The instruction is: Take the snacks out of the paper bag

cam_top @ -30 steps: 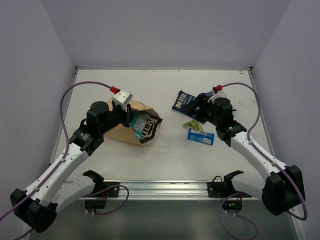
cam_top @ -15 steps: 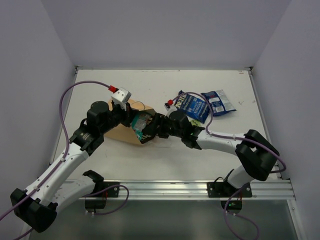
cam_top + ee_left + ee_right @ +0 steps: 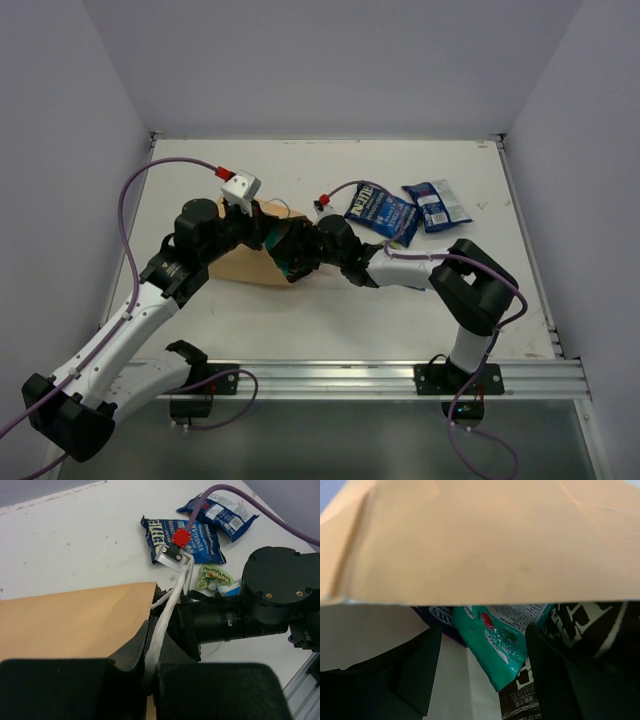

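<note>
The tan paper bag [image 3: 238,264] lies on its side with its mouth to the right. My left gripper [image 3: 257,224] is shut on its white string handle [image 3: 168,611] and holds the upper wall [image 3: 75,617] up. My right gripper [image 3: 298,250] is inside the bag's mouth and open. In the right wrist view its fingers [image 3: 415,672] stand either side of a teal-white packet [image 3: 502,642], without touching it. A brown chip bag [image 3: 575,622] lies right of the packet and a purple pack [image 3: 440,616] left. A dark blue chip bag [image 3: 381,212] and a blue-white packet [image 3: 436,205] lie on the table.
A small green packet [image 3: 214,575] and a small blue bar [image 3: 231,589] lie beside the right arm's wrist [image 3: 272,592]. The bag's tan upper wall [image 3: 480,540] hangs close over the right gripper. Purple cables loop over both arms.
My right arm has swung left from the packets on the right side to the bag's mouth and reached in. The blue-white packet now lies uncovered. The left gripper has kept holding the handle.
</note>
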`<state>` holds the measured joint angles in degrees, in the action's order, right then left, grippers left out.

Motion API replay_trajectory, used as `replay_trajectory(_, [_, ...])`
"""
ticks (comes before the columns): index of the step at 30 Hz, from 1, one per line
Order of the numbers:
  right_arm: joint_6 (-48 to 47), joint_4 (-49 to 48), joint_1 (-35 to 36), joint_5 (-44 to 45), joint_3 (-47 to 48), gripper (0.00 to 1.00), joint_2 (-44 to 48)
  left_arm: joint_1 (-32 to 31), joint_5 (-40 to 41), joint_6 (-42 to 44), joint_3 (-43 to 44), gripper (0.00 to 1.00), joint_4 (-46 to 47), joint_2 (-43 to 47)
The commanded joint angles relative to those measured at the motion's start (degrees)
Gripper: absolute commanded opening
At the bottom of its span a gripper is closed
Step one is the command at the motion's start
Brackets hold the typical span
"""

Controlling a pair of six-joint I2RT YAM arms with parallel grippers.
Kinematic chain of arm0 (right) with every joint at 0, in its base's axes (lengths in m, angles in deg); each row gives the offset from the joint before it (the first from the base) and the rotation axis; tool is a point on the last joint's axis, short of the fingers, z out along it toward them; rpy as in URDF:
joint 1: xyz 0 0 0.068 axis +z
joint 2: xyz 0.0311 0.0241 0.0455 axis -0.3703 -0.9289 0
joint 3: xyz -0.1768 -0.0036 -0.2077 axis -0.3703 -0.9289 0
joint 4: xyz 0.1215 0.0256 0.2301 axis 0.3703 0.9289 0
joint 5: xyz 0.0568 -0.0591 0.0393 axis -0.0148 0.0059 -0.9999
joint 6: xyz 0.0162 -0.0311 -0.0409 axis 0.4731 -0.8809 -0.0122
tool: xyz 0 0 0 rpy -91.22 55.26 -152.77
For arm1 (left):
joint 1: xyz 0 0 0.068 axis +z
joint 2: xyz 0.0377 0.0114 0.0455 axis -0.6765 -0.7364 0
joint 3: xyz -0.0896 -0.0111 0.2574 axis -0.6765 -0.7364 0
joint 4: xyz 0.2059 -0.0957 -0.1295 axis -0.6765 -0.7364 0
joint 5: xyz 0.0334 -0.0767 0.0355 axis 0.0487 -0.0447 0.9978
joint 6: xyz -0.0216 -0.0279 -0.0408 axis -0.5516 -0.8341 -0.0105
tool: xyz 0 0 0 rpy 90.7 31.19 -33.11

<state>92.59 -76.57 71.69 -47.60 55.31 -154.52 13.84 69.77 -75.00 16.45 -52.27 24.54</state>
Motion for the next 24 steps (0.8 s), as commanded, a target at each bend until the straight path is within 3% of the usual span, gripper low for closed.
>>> replay_trajectory(1, [1.1, 0.7, 0.5, 5.2, -2.3, 0.71, 2.9, 0.1, -0.8, -1.4, 3.7, 0.0, 5.6, 0.5])
replay_trajectory(10, [1.3, 6.1, 0.4, 11.0, -5.5, 0.69, 7.5, 0.1, -0.3, -1.2, 3.5, 0.0, 5.3, 0.1])
replay_trajectory(17, [0.0, -1.6, 0.8, 0.7, -1.0, 0.68, 0.8, 0.1, -3.6, -3.0, 3.7, 0.0, 6.7, -0.8])
replay_trajectory(21, [-0.4, -1.7, 1.2, 0.0, 2.5, 0.68, -2.5, 0.1, -4.2, -3.5, 3.9, 0.0, 7.1, -0.6])
replay_trajectory(24, [-0.7, -3.2, 1.3, -0.2, 3.4, 0.61, -3.8, 0.1, -4.4, -3.7, 3.7, 0.0, 7.4, -0.3])
